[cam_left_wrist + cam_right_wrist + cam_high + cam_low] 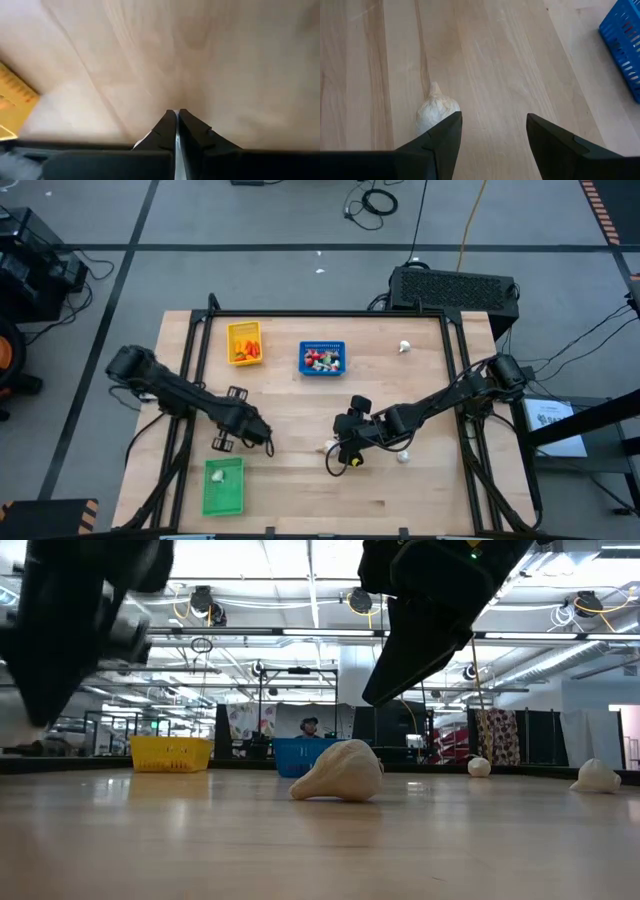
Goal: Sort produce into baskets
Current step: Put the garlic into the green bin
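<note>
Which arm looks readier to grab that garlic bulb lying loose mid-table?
The right. Its open gripper hangs just above the garlic bulb, beside one fingertip. The left gripper is shut on another bulb, over bare wood.

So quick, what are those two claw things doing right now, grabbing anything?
Left gripper: shut on a garlic bulb, over bare table.
Right gripper: open, holding nothing, one finger beside a garlic bulb lying on the wood.
</note>
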Available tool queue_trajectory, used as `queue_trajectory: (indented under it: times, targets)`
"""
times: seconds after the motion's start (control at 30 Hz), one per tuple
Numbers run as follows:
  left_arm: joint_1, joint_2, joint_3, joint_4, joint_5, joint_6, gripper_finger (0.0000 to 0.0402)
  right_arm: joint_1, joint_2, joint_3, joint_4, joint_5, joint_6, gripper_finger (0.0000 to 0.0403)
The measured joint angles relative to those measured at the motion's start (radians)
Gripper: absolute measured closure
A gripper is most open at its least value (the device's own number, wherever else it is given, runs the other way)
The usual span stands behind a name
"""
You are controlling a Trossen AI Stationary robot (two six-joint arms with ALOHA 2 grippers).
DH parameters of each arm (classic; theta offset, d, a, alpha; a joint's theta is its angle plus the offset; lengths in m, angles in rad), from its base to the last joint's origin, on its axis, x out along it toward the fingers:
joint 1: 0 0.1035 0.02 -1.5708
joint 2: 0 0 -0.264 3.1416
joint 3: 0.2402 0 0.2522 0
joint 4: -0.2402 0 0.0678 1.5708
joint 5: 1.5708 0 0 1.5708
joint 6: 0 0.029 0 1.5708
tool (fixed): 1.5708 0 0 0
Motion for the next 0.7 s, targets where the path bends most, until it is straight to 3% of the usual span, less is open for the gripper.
queue_trajectory:
  times: [0.2,0.37,0.5,0.7]
  targets:
    - [-0.031,-0.218,0.063,0.116,0.082,-0.196,0.0390,0.000,0.000,0.000,0.000,0.000,0.000,0.0190]
    - [-0.151,-0.357,0.065,0.322,0.111,-0.368,0.0391,0.000,0.000,0.000,-0.002,0.000,0.000,0.0190]
    - [-0.282,-0.401,0.065,0.390,0.051,-0.492,0.0391,0.000,0.000,0.000,-0.002,0.000,0.008,0.0190]
    - [-0.499,-0.366,0.065,0.418,-0.100,-0.704,0.0391,0.000,0.000,0.000,-0.001,0.000,0.009,0.0190]
